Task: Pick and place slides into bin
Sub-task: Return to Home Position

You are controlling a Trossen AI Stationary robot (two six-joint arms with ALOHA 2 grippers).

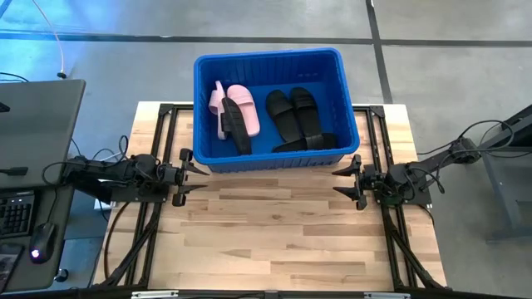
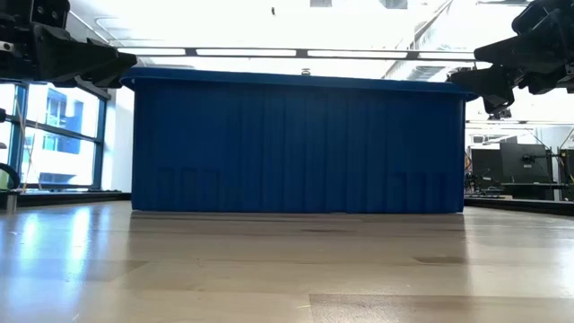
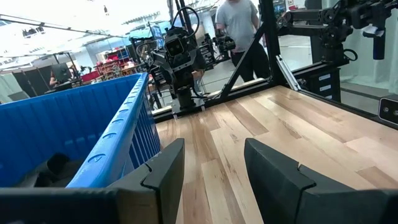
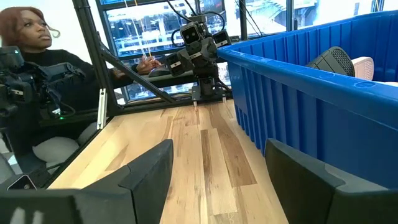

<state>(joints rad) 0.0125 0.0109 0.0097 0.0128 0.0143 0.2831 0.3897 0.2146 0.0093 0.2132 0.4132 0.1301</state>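
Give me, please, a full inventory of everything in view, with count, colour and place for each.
bin: one, bright blue, far middle of the table.
pink slides: two, pale pink, inside the bin, left part.
black slides: four, matte black, inside the bin; one lies across the pink ones, three in the right part.
table: one, pale wood, under the bin.
keyboard: one, dark, on a desk left of the table.
mouse: one, dark, beside the keyboard.
seated person: one, dark top, beyond the table.
standing person: one, grey top, beyond the table.
left hand: one, dark, open, empty, by the bin's near left corner.
right hand: one, dark, open, empty, by the bin's near right corner.
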